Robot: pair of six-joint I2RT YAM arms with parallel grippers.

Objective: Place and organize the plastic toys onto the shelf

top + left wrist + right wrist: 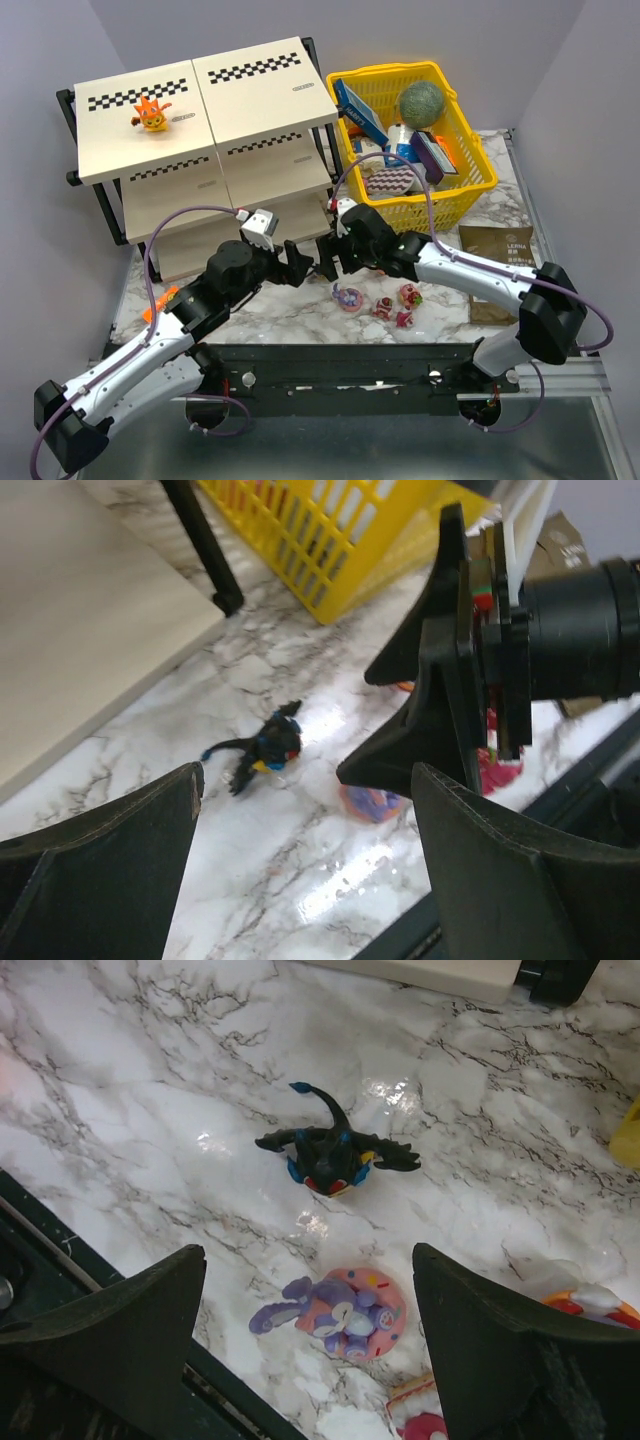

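hovering low over the bench [300,306], the left end effector [305,785] and right end effector [305,1260] are both spread and empty. step in hand: picking the black winged toy [335,1160], which lies on the bench near the shelf [250,95]. next move: one arm descends, straddles it, closes.
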